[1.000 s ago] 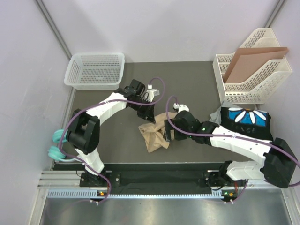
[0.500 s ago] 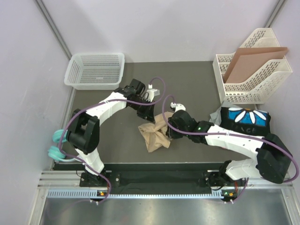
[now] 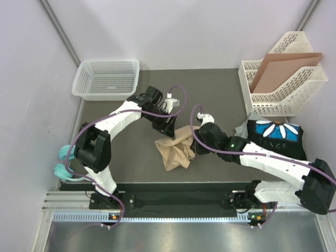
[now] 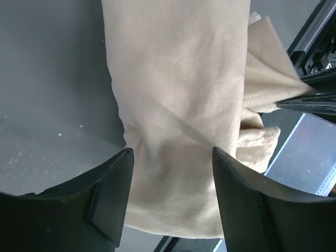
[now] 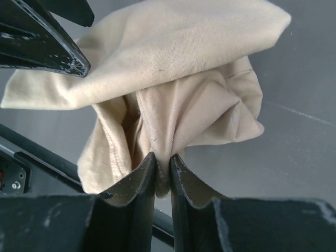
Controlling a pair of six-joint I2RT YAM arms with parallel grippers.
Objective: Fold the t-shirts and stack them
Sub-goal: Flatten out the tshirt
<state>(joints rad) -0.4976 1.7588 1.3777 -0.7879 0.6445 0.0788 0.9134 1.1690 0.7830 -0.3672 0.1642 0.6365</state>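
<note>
A crumpled tan t-shirt lies on the dark mat between the two arms. My left gripper hangs over its far edge, open. In the left wrist view the cloth lies below and between the spread fingers, with nothing gripped by the left gripper. My right gripper is at the shirt's right side. In the right wrist view it is shut on a bunched fold of the tan shirt. A black t-shirt with a white daisy print lies at the right.
A white mesh basket stands at the back left. A white file rack holding a brown cardboard sheet stands at the back right. A teal item lies off the mat's left edge.
My left gripper has opened and let go of the tan shirt. My right gripper has shut on a fold of the shirt and risen slightly.
</note>
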